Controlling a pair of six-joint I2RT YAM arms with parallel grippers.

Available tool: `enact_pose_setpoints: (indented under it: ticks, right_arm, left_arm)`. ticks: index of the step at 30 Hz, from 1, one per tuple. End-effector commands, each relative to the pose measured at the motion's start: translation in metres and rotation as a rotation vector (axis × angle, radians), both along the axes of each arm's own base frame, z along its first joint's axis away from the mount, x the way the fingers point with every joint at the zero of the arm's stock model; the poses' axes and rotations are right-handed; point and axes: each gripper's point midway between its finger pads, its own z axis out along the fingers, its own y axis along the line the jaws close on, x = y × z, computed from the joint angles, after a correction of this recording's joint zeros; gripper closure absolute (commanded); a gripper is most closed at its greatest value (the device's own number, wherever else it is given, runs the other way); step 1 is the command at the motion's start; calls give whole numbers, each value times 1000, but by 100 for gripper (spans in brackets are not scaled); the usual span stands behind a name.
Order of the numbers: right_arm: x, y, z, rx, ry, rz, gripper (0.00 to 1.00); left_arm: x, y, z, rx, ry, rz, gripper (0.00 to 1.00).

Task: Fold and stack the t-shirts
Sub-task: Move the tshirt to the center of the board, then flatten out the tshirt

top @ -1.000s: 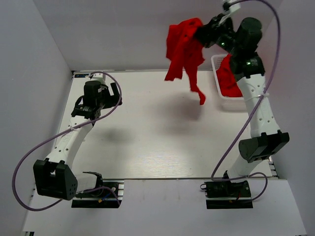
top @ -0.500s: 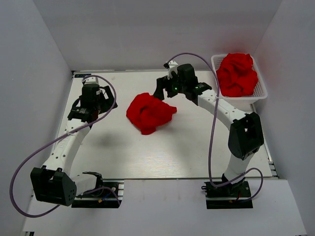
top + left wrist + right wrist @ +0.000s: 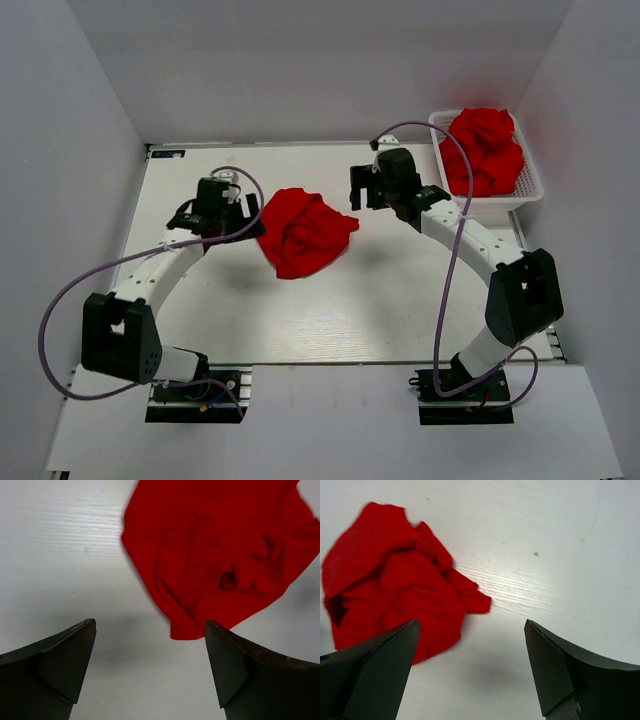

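Left hand [image 3: 150, 625] gapes wide and grips nothing; the right hand [image 3: 471, 622] is spread just as far and is equally empty. One crumpled t-shirt [image 3: 303, 232] lies on the counter [image 3: 380, 300] between them. It sits just ahead of the left hand, leaning toward the finger on the right of its view, and ahead of the right hand, off toward the finger on the left of its view.

The cloth looks soft, light and limp, so it should sag and drape rather than hold a shape. A free edge or corner seems the best hold, such as the pointed flap [image 3: 475, 602] nearest the right hand.

Only the overhead view shows the other t-shirts [image 3: 485, 150], heaped in the white basket [image 3: 530, 185] well beyond the right hand. The wrist views show the creases and loose edges far more clearly.
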Motion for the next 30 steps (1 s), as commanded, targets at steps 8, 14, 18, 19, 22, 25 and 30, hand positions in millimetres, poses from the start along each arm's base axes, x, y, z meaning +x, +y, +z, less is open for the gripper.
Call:
enact_pose_setpoints:
  ticks: [8, 14, 18, 19, 22, 25, 30]
  right_arm:
    - [9, -38, -48, 52, 162, -156, 10]
    - [20, -38, -67, 74, 212, -148, 10]
    - [27, -35, -79, 101, 238, -147, 10]
    - [30, -37, -79, 105, 236, -152, 10]
    - [30, -29, -85, 115, 251, -113, 10]
    - [34, -26, -93, 107, 273, -113, 10]
    - [39, -20, -110, 104, 300, -96, 11]
  left_arm:
    - [-36, -64, -68, 22, 177, -238, 7]
    - [-41, -73, -90, 40, 212, -240, 19]
    - [-51, -82, -108, 39, 265, -276, 32]
    - [-48, -82, -107, 43, 254, -271, 35]
    - [-55, -82, -118, 52, 277, -279, 40]
    - [-61, -83, -132, 82, 304, -288, 43]
    - [-53, -87, -137, 99, 310, -274, 72]
